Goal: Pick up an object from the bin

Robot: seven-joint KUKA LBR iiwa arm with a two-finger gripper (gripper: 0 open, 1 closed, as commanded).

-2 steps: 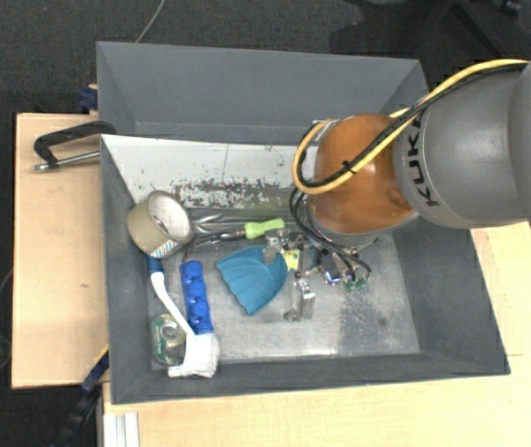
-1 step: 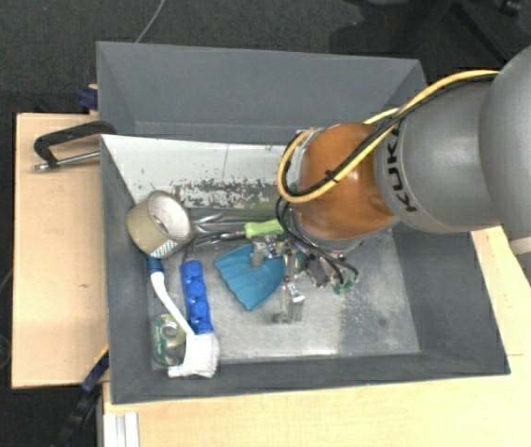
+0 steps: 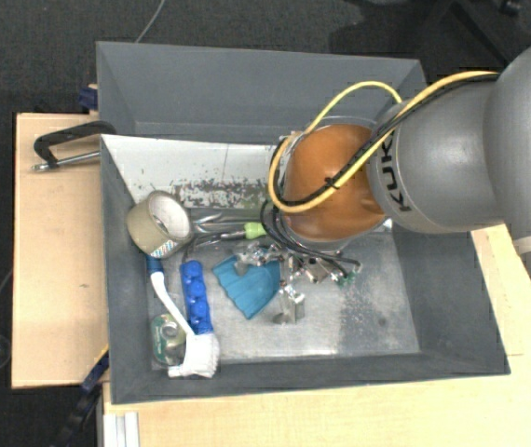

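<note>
— Which thing lies nearest to the gripper (image 3: 291, 298), and where?

— A flat blue piece (image 3: 247, 289), about the middle of the bin (image 3: 377, 319), just left of the gripper; its broad edge is toward the far wall, and it narrows to a corner pointing at the near wall; the long axis runs that way, a little slanted.

— How does it look?

— Plain blue, angular, like a wedge of cloth or foam; which one, I cannot tell.

— What is hidden?

— The orange cover (image 3: 331, 180) and the grey arm (image 3: 470, 147) hide the gripper's upper part; whether it is released or clenched I cannot tell, nor whether it touches the blue piece; the small silver things (image 3: 217, 220) behind are tangled and hard to name.
</note>
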